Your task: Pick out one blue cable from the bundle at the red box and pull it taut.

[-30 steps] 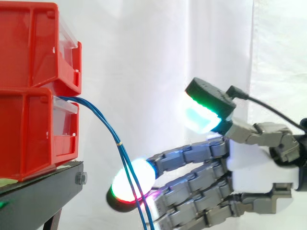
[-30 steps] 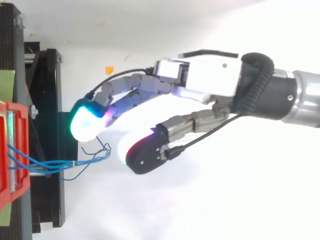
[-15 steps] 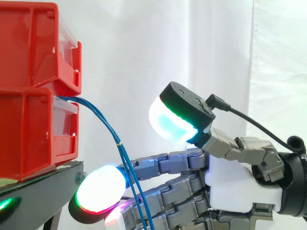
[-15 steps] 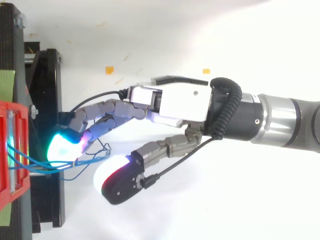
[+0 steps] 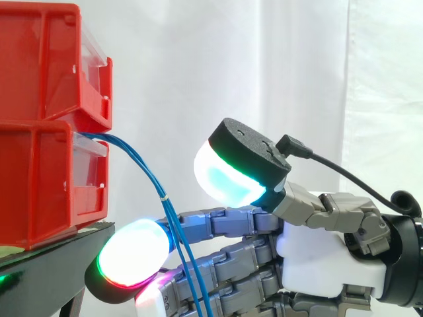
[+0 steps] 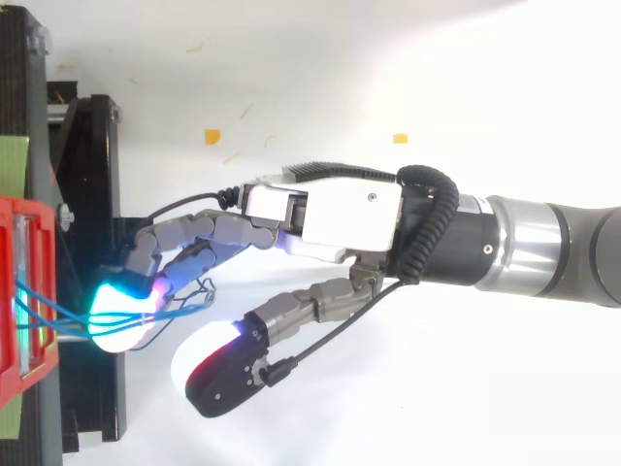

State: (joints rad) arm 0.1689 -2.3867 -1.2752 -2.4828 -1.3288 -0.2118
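Observation:
A bundle of thin blue cables (image 5: pixel 149 175) comes out of the front of the lower red bin (image 5: pixel 39 178), curves down and hangs in front of my fingers. From above, the blue cables (image 6: pixel 58 313) run from the red bin (image 6: pixel 24 359) to the right, over my glowing fingertip (image 6: pixel 121 316). My hand (image 5: pixel 317 244) reaches in from the right with its fingers stretched toward the bins. The thumb (image 5: pixel 228 175) is held high and apart from them. The cables cross the fingers without being pinched. The hand (image 6: pixel 330 214) is open.
A second red bin (image 5: pixel 39 66) is stacked on the lower one. Both stand on a black stand (image 5: pixel 59 254) whose edge lies just under my fingertips. A white curtain hangs behind. Small orange scraps (image 6: pixel 212 136) lie on the white floor.
My hand has moved left toward the bins. Its fingertips have gone from clear of the stand to under the cables at the stand's edge. The thumb stays spread.

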